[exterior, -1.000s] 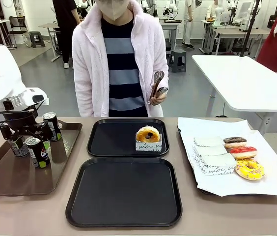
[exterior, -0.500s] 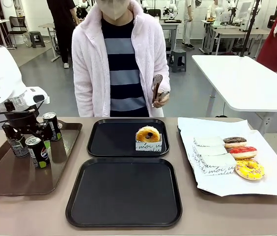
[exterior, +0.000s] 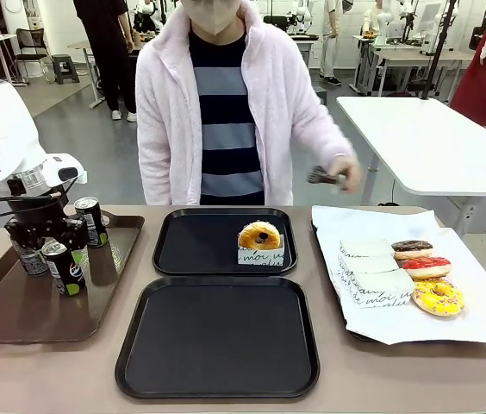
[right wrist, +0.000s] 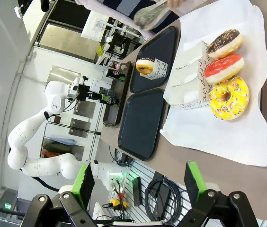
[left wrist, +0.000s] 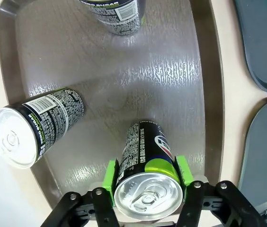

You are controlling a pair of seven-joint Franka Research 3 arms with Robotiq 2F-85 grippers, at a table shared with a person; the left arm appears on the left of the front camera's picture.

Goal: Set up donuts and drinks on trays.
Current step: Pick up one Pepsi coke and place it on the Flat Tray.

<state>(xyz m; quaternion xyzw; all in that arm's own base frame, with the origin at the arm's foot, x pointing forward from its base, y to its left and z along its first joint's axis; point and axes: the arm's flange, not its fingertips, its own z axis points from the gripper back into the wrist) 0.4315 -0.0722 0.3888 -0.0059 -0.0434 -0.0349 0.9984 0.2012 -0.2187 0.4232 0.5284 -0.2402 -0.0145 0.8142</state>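
Your beige table [exterior: 53,371] carries a brown tray [exterior: 15,306] at left, a far black tray [exterior: 196,246] and a near black tray [exterior: 217,336] in the middle, and a paper-lined tray [exterior: 480,315] at right.

Bright, even overhead light casts a soft shadow beside each can [exterior: 69,267]. Streaky glare marks the brown tray [left wrist: 138,80]. The person's hand [exterior: 344,175] is motion-blurred. Wrist views bend at the edges.
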